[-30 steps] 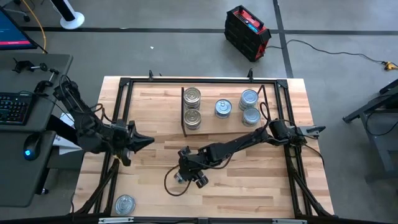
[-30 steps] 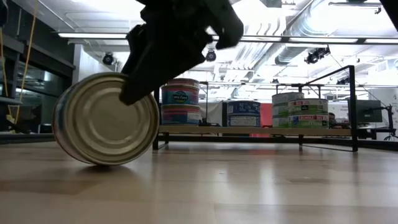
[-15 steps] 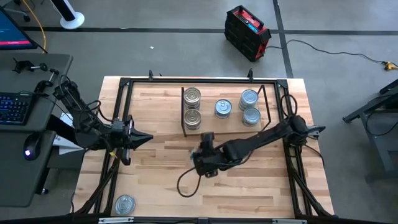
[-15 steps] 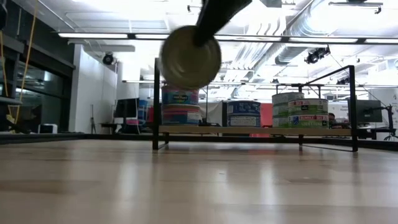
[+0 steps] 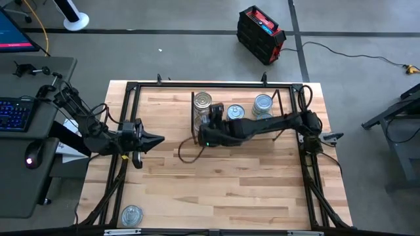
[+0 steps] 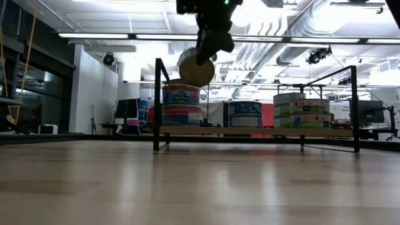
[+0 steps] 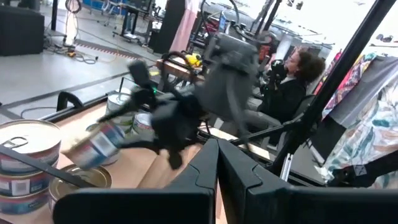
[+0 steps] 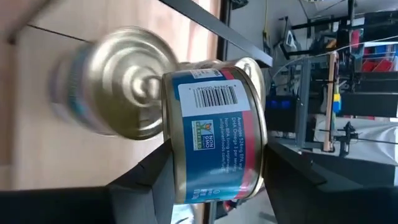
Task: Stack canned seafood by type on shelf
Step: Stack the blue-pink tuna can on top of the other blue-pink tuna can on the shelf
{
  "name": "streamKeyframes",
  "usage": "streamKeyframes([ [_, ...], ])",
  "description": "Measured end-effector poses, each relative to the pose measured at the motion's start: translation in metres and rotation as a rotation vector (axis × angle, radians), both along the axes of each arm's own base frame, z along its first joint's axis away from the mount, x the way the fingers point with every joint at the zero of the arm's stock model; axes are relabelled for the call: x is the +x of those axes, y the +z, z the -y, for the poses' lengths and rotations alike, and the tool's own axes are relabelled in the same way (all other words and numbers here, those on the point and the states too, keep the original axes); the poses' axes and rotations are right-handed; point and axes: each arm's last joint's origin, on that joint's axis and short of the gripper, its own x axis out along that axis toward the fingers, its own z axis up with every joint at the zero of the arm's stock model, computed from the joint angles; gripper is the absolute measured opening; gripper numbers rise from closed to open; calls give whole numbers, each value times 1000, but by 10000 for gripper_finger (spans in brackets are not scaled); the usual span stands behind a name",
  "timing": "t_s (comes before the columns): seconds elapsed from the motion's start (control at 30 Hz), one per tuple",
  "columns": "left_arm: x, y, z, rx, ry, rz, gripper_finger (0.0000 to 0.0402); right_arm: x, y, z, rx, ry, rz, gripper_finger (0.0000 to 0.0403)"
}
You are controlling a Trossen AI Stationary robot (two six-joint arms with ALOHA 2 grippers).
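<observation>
From above I count five tins on the shelf [image 5: 237, 128]: a left stack [image 5: 203, 100], one middle tin [image 5: 235, 113], two at right [image 5: 263, 102], plus a stray tin [image 5: 132, 214] at the table's near-left corner. My right gripper [image 5: 211, 120] sits at the left stack; my left gripper [image 5: 152, 139] waits over the table's left side. At table height, the held tin [image 6: 195, 67] hangs tilted just above the left stack of two. The left wrist shows its fingers [image 7: 205, 174] pressed together. The right wrist shows the fingers [image 8: 155, 177] clamping a blue-and-red tin [image 8: 214, 130] bearing a barcode and a "NON GMO" mark.
</observation>
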Motion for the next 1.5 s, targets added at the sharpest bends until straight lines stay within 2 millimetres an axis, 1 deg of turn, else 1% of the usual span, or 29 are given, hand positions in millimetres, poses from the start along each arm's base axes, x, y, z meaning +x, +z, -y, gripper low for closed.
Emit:
streamKeyframes([
  [0.1,0,0,0,1,0,-2,0,5,1,15,-6,6,-3,177],
  [0.23,0,-2,0,12,0,-15,0,10,2,22,-2,52,-3,177],
  [0.33,0,-2,0,13,0,-17,0,11,3,21,-10,70,-10,177],
  [0.4,0,-2,0,13,0,-17,0,11,2,21,16,84,-8,177],
  [0.5,0,-2,0,13,0,-17,0,12,-4,20,38,90,-6,177],
  [0.7,0,-2,0,13,0,-17,0,13,-12,21,-1,64,14,177],
  [0.83,0,-2,0,6,0,-16,0,13,-12,20,-22,52,23,179],
  [1.1,0,-2,0,4,0,-16,0,15,-12,18,17,76,43,212],
  [1.27,0,-2,0,-11,1,-12,0,17,-11,18,22,78,72,215],
  [1.5,0,-2,0,-11,1,-13,0,17,-11,17,20,79,71,216],
])
